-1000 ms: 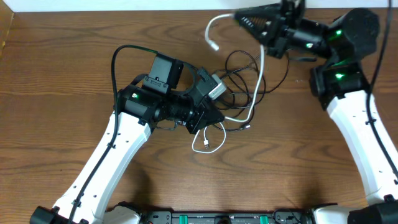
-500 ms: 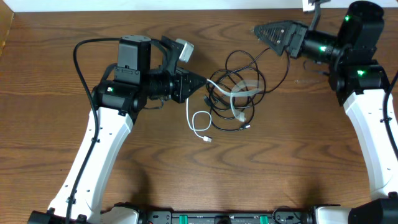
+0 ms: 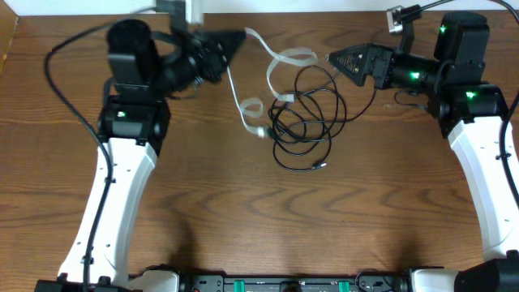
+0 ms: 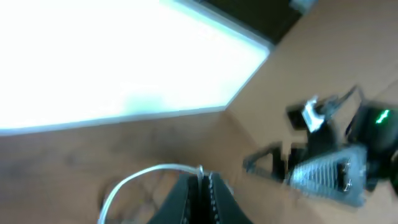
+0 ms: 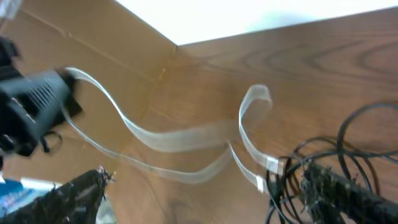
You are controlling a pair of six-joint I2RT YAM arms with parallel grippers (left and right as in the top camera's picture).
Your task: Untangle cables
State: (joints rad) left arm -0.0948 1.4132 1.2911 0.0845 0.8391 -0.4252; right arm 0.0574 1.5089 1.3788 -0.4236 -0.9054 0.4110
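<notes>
White cable [image 3: 284,58] higher in left claw [image 3: 241,35]

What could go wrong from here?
The left pincer grips the white cable, whose ends hang free above the black cables; lowering it there could add to the tangle. The right pincer is open and holds nothing, so the black cables lie unanchored.
</notes>
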